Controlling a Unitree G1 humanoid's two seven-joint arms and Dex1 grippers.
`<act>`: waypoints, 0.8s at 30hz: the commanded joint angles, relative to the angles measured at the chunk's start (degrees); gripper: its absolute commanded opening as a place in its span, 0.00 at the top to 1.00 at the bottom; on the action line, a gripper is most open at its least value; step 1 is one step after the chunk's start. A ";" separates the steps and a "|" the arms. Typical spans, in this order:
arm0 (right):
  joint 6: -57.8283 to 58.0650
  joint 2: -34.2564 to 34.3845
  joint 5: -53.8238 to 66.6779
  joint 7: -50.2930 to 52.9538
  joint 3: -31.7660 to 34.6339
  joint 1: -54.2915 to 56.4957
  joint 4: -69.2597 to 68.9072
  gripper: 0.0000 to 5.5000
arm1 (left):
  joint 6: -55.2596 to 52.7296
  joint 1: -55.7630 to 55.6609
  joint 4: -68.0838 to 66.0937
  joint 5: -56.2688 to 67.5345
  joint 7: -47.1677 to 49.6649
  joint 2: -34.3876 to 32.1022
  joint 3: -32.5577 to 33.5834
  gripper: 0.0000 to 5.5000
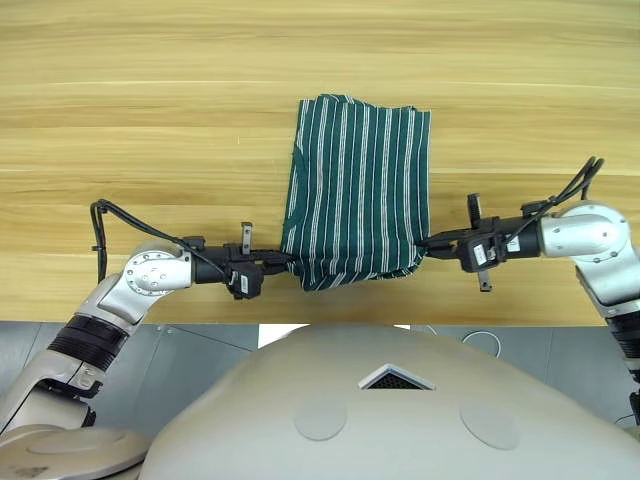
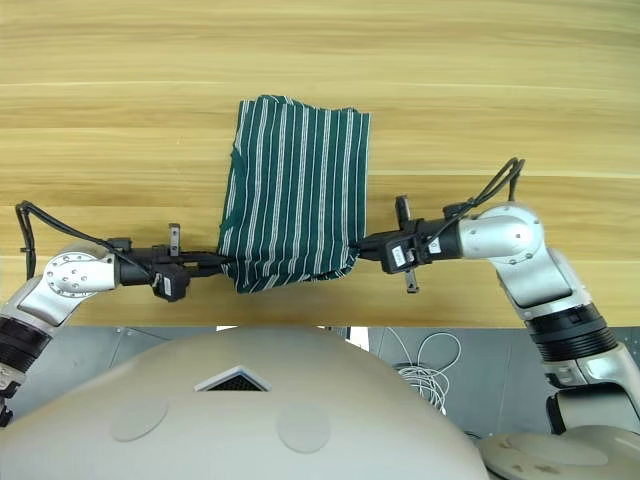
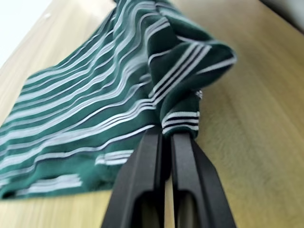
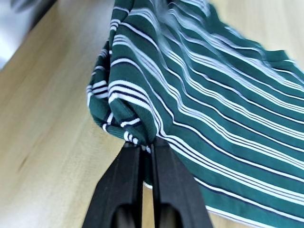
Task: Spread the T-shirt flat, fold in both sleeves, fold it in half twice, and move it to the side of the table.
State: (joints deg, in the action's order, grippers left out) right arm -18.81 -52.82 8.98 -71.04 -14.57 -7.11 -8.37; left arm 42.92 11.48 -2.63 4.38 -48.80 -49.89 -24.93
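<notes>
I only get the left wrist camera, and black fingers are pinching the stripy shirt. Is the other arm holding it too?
Observer: Yes, the right gripper is shut on the T-shirt's other near corner.
Operator: Is the shirt all spread out?
Observer: No, the head views show a folded rectangle with no sleeves sticking out.
Operator: Where is it on the table?
Observer: Around the middle of the table, its near end by the front edge, between the right gripper and the left gripper.

T-shirt [image 3: 85, 109] far end: blurring, running past the wrist views' edges
Gripped corners: disappearing between the fingers of left hand [image 3: 166, 138] and right hand [image 4: 146, 148]
</notes>
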 commanded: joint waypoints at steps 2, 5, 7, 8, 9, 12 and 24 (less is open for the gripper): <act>3.07 0.35 8.44 -6.62 4.06 5.16 12.14 0.99 | -7.28 0.02 7.03 16.78 -4.22 1.89 2.15 1.00; 5.28 1.91 13.27 -11.25 5.47 8.71 17.13 0.99 | -13.90 -2.80 8.39 26.73 -6.42 5.05 4.95 1.00; 7.29 3.41 15.17 -14.24 5.32 12.09 19.42 0.99 | -19.36 -6.91 6.76 30.83 -7.66 8.48 6.20 1.00; 8.82 4.33 15.77 -15.68 5.05 14.53 20.98 0.99 | -22.09 -9.53 4.98 31.66 -8.33 10.42 6.54 1.00; 10.09 5.18 16.02 -16.96 4.86 16.99 22.86 0.99 | -24.08 -12.15 2.67 31.59 -9.01 12.24 6.78 1.00; 13.29 7.59 14.92 -19.98 4.34 26.04 30.33 0.99 | -27.99 -20.56 -7.38 29.66 -11.54 16.99 8.04 1.00; 11.73 19.57 2.68 -19.62 1.79 53.12 65.82 0.99 | -25.27 -47.24 -49.93 17.21 -15.17 28.61 16.56 1.00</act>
State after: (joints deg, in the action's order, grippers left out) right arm -5.95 -34.67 13.96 -91.39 -12.61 43.16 53.42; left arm 16.12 -33.77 -48.63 24.04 -63.84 -22.20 -9.22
